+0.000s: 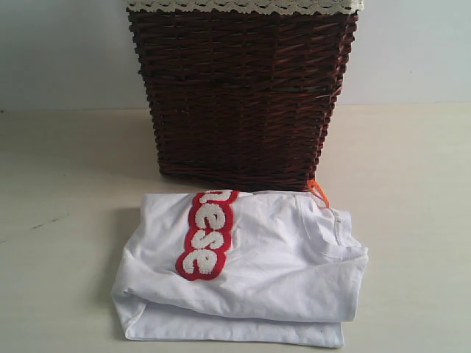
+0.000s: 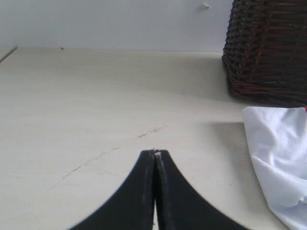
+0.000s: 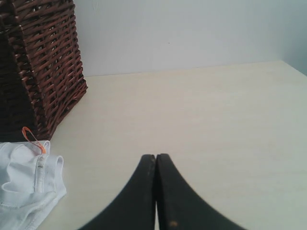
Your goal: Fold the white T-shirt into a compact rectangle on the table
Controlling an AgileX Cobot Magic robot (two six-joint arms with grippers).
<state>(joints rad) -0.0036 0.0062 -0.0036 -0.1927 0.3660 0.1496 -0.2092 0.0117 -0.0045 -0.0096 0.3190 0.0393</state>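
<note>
The white T-shirt (image 1: 250,272) lies folded in a rough rectangle on the table (image 1: 66,220), just in front of the basket. Red-edged fuzzy letters (image 1: 207,235) run across its top, and a small orange tag (image 1: 316,190) sticks out at its far right corner. Neither gripper shows in the exterior view. My left gripper (image 2: 155,152) is shut on nothing, over bare table to the left of the shirt's edge (image 2: 278,158). My right gripper (image 3: 156,156) is shut and empty, to the right of the shirt's collar (image 3: 29,182) and orange tag (image 3: 32,139).
A tall dark wicker basket (image 1: 243,95) with white lace trim (image 1: 243,6) stands behind the shirt, close to its far edge. A pale wall (image 1: 59,51) rises behind the table. A thin dark scuff line (image 2: 96,160) marks the tabletop near my left gripper.
</note>
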